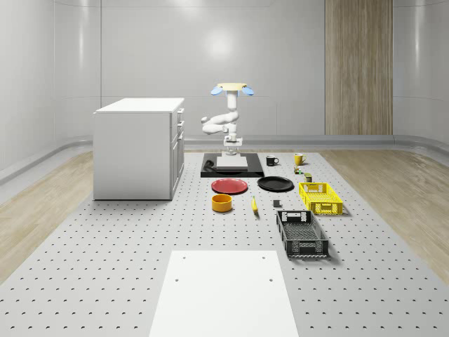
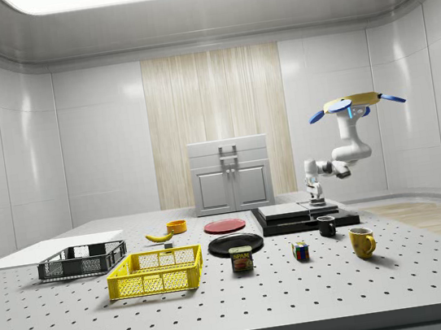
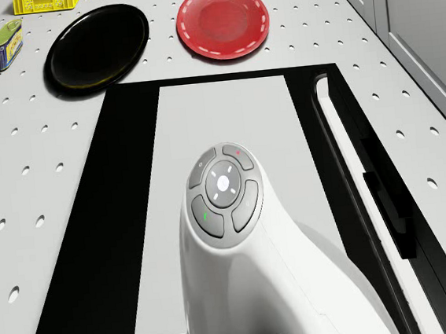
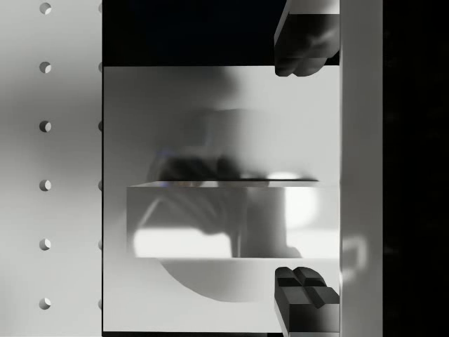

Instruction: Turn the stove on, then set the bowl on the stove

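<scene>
Two dark fingertips of the gripper stand spread wide apart with nothing between them, pointing straight down just above the stove's pale top plate, close to its raised edge strip. In the side view the gripper hangs low over the stove beneath the bent white arm, and the drone hovers above the far end of the stove. The orange bowl sits on the table well apart from the stove, in front of the red plate, untouched. My judgement: the switch appears to lie along the dark side rail, so the open fingers may press the plate instead and leave the stove off. Drone drift could also scrape the fingers along the strip.
</scene>
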